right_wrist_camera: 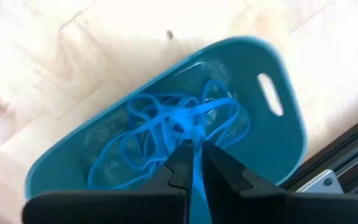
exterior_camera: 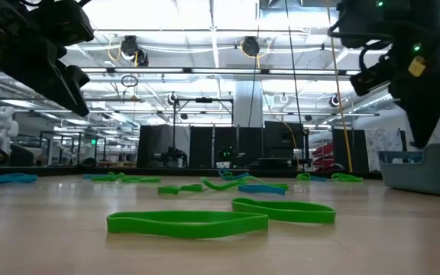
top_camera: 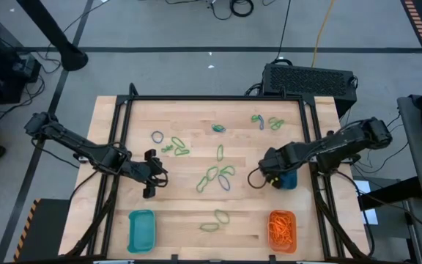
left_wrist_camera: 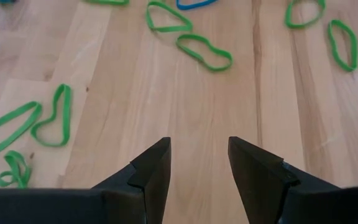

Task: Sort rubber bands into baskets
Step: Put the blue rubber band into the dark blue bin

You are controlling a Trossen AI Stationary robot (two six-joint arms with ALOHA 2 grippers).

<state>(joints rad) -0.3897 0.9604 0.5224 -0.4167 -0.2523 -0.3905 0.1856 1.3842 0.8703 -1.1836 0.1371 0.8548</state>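
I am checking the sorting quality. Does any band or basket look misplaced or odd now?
Nothing looks damaged or spilled. The orange basket holds only orange bands, and the teal basket under the right gripper holds only blue bands. Green bands lie loose on the table, not yet sorted.

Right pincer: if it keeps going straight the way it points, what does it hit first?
Probably the blue rubber bands piled in the teal basket right under the right pincer; one strand sits between its tips. Depth is unclear.
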